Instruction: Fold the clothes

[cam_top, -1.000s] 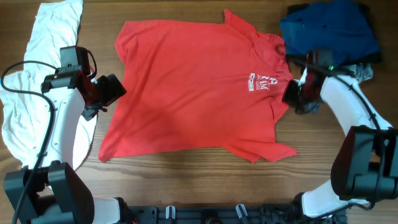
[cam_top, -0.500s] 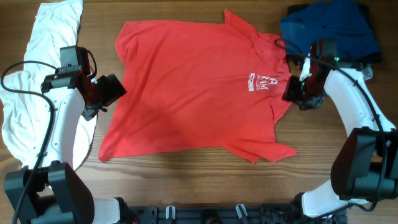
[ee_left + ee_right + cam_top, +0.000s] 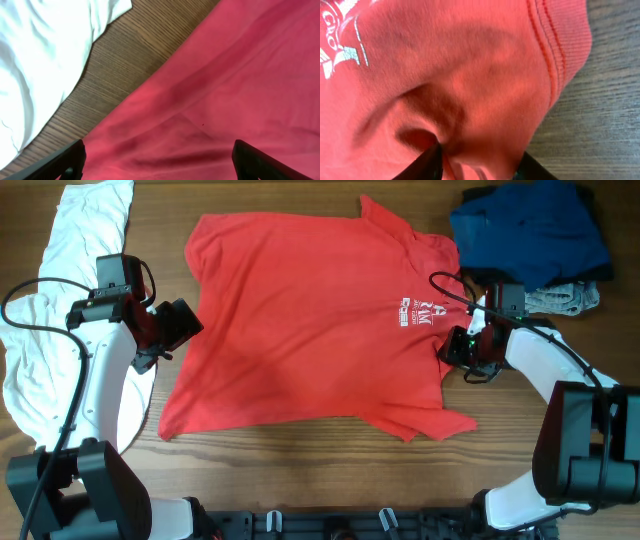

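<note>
The red T-shirt (image 3: 300, 320) with white chest lettering lies spread flat across the middle of the table. My right gripper (image 3: 462, 352) is down at its collar, and in the right wrist view the fingers (image 3: 477, 162) are closing on a bunched fold of the red cloth (image 3: 470, 90). My left gripper (image 3: 180, 328) is open at the shirt's left edge; in the left wrist view its fingers (image 3: 159, 162) hover over red cloth (image 3: 225, 90) without holding it. A white shirt (image 3: 60, 310) lies at the far left under the left arm.
A dark blue garment (image 3: 530, 230) is heaped at the back right, with a grey piece (image 3: 565, 298) beside it. Bare wood (image 3: 125, 60) shows between the white shirt (image 3: 40, 65) and the red one. The table's front edge runs along the bottom of the overhead view.
My right gripper has moved left and toward the front, off the bare wood onto the shirt's collar, and the cloth now bunches between its fingers. The left arm has not moved.
</note>
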Action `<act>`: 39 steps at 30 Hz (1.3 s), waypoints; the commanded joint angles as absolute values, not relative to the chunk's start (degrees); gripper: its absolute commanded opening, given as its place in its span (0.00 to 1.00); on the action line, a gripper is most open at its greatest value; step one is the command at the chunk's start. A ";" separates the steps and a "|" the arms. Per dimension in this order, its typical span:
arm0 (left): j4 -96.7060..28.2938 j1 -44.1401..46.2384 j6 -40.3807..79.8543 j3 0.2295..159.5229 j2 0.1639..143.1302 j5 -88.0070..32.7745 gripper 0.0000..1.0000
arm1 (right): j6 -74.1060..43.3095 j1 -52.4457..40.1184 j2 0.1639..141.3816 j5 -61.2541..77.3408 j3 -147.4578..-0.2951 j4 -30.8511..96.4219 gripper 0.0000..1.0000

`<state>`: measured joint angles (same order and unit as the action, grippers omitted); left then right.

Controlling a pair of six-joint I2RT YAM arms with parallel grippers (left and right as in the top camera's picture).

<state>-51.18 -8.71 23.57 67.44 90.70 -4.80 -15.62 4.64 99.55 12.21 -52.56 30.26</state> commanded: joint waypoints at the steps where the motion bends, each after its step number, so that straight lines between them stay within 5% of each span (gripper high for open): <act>1: -51.20 -8.51 22.68 67.33 90.02 -4.40 0.94 | -18.31 4.29 100.18 13.02 -50.13 28.86 0.22; 3: -51.22 -8.51 22.68 67.33 90.02 -4.40 0.94 | -19.99 4.32 100.18 12.32 -50.13 28.56 0.05; 21: -51.46 -8.51 22.68 67.33 90.02 -3.95 0.94 | -4.67 4.51 99.46 -3.22 -71.44 47.00 0.04; 32: -51.64 -8.51 22.68 67.33 90.02 -3.95 0.94 | -6.20 4.51 99.48 -15.25 -77.03 50.41 0.04; 35: -51.66 -8.51 22.68 67.33 90.02 -3.84 0.94 | -7.94 4.51 99.48 -14.46 -78.06 50.39 0.63; 39: -51.70 -8.51 22.68 67.33 90.02 -2.87 0.94 | -10.04 4.51 99.48 -11.79 -78.06 51.62 0.81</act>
